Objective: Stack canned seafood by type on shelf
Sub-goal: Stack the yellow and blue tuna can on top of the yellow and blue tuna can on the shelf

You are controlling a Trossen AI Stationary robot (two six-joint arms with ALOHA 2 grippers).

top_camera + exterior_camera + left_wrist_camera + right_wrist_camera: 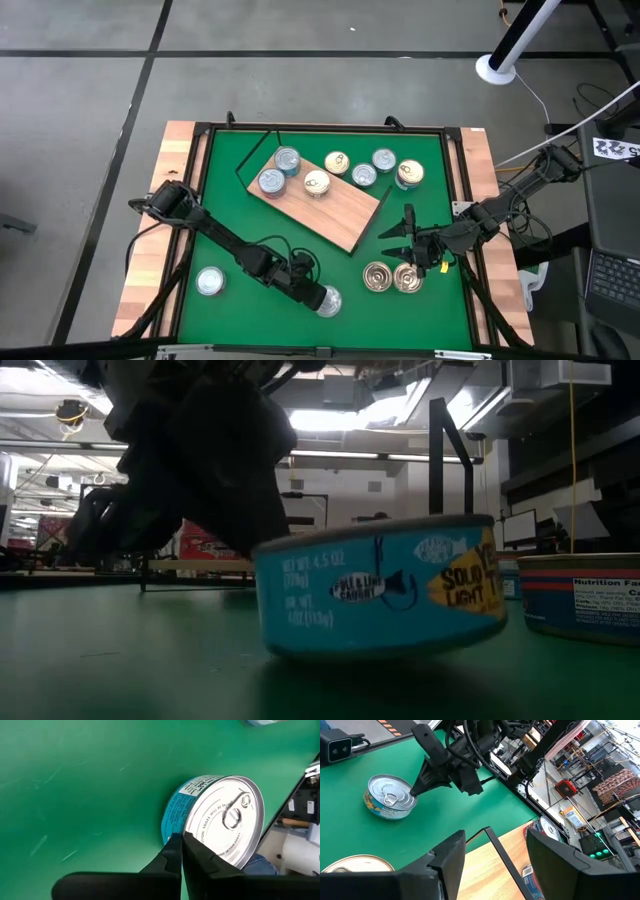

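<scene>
left wrist view shows the left gripper [181, 851] closed, fingertips touching a blue-labelled tuna tin [215, 820]. open wider before grasping. right gripper [495, 850] waits open.

The wood-grain shelf [330, 205] lies flat and angled, carrying three tins [287, 160]. Four more tins [384, 160] sit just beyond its far edge, two gold-lidded tins [378, 277] touch near its right corner, and a blue-labelled tin [328, 301] stands upright at the near edge.
</scene>
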